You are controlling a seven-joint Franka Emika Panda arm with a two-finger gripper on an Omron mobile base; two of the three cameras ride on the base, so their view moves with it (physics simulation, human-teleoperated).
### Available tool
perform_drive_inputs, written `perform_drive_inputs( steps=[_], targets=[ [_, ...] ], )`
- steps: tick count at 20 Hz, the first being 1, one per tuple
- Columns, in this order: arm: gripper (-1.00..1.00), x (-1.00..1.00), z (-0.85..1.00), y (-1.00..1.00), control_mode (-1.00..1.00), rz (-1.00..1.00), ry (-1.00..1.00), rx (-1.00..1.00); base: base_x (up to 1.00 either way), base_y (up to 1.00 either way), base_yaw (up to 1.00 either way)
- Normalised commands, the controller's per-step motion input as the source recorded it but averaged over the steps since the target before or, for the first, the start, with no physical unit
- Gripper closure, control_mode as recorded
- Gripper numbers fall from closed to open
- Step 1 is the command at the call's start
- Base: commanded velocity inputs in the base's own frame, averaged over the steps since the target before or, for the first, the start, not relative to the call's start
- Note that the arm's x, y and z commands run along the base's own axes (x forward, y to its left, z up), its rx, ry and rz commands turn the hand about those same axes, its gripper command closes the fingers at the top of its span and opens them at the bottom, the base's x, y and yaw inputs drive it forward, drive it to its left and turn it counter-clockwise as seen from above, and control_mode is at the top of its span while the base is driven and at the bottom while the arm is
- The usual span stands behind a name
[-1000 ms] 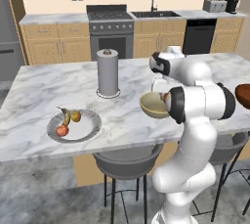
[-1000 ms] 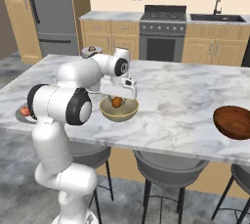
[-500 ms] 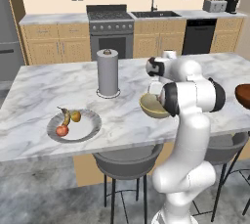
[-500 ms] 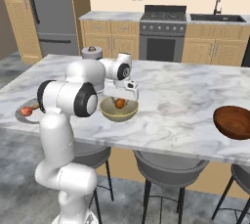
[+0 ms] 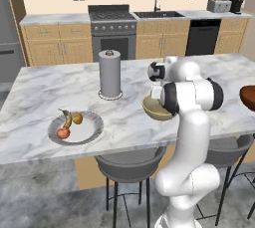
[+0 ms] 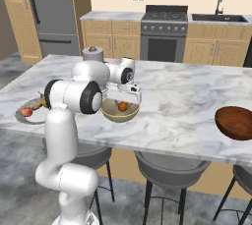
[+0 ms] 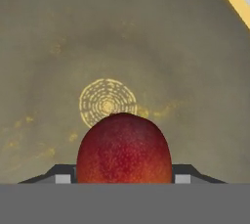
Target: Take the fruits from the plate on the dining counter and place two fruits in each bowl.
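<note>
Fruit (image 7: 124,148) — red-orange, round — sits clamped in your gripper (image 7: 124,178), half-closed, above the tan bowl (image 6: 119,112) on the surface (image 6: 187,96).

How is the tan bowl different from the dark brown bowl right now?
The tan-yellow bowl sits right in front of the robot under the gripper, which holds a red-orange fruit over its inside; the dark reddish-brown bowl stands apart, far along the dining counter, with nothing seen in it. One is pale yellow-tan, the other deep red-brown. Both are deep, round and upright on the marble top.
</note>
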Motion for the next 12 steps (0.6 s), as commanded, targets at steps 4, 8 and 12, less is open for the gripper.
perform_drive_inputs(
  steps=[4,8,12],
  targets=[
    [1.0,0.0,-0.18,0.0,-1.0,0.0,0.0,0.0,0.0,0.0,0.0],
    [1.0,0.0,-0.23,0.0,-1.0,0.0,0.0,0.0,0.0,0.0,0.0],
    [1.0,0.0,-0.31,0.0,-1.0,0.0,0.0,0.0,0.0,0.0,0.0]
  ],
)
